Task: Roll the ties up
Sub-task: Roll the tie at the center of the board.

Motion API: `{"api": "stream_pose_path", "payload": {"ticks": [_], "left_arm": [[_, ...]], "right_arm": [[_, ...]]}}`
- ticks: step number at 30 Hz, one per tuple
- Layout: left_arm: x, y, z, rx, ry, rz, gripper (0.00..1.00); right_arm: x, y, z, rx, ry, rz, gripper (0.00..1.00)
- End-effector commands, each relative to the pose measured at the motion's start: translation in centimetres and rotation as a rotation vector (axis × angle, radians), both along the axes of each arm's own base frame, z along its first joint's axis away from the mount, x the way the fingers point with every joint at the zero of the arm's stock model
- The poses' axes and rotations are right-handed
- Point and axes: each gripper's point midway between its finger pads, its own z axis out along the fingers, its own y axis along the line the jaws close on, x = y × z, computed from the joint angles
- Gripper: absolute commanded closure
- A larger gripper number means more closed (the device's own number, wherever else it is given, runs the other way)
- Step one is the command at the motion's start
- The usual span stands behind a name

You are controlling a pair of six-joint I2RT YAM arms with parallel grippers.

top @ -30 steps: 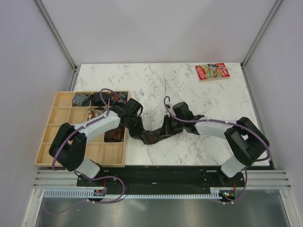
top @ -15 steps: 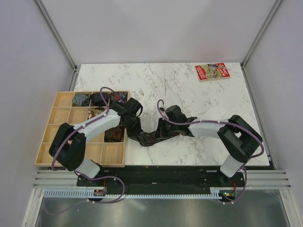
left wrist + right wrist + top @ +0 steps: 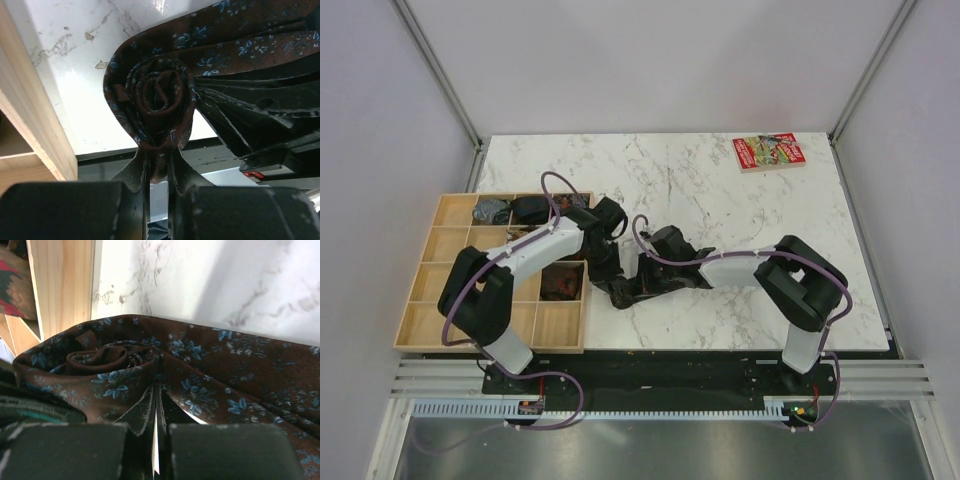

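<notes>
Item: dark brown flowered fabric tie (image 3: 159,95), coil on white marble table (image 3: 740,200) | left gripper (image 3: 159,167) clamped on coil | right gripper (image 3: 156,410) pinching adjoining fabric | unrolled tail runs toward 3 o'clock, right arm's side.

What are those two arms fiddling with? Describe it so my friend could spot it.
On the marble table, look just right of the wooden tray. There the left pincer and right pincer both pinch the tie: a dark brown strip with small blue flowers, one end wound into a spiral, unlike the bundles lying inside the tray.
</notes>
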Motion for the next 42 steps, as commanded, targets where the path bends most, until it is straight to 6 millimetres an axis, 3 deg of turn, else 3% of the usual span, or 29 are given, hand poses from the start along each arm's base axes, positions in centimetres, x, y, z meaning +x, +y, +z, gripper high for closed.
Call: {"api": "stream_pose_path", "payload": {"ticks": [1,10,16,20,26,31,35,38,42], "left_arm": [[1.7,-0.6,0.5,0.021,-0.035,-0.064,0.95],[3.1,-2.0,0.1,0.052,-0.004,-0.114,0.94],[3.8,-1.9,-2.3,0.133,0.056,-0.147,0.94],[4.1,-0.9,-3.8,0.219,0.087,-0.173,0.95],[5.1,0.9,-3.2,0.361,0.085,-0.207,0.95],[5.1,2.3,-2.8,0.482,0.097,-0.222,0.95],[5.4,2.4,-2.9,0.517,0.108,-0.238,0.94],[5.7,1.7,-3.0,0.519,0.101,-0.246,0.90],[6.4,-0.1,-2.8,0.484,0.080,-0.259,0.56]], "right_arm": [[0.4,3.5,2.1,0.118,-0.018,0.033,0.98],[0.4,4.6,1.8,0.146,-0.007,0.040,0.99],[0.3,4.2,1.6,0.130,-0.009,0.043,0.99],[-0.2,3.1,1.1,0.063,-0.002,0.053,0.98],[-0.9,0.8,1.1,-0.008,-0.024,0.035,0.92],[-1.6,-0.4,2.4,-0.011,-0.035,0.030,0.88],[-2.1,-1.9,3.5,-0.032,-0.060,0.016,0.85],[-2.3,-3.4,4.6,-0.038,-0.091,-0.006,0.84],[-2.8,-5.0,4.7,-0.050,-0.099,-0.027,0.85]]}}
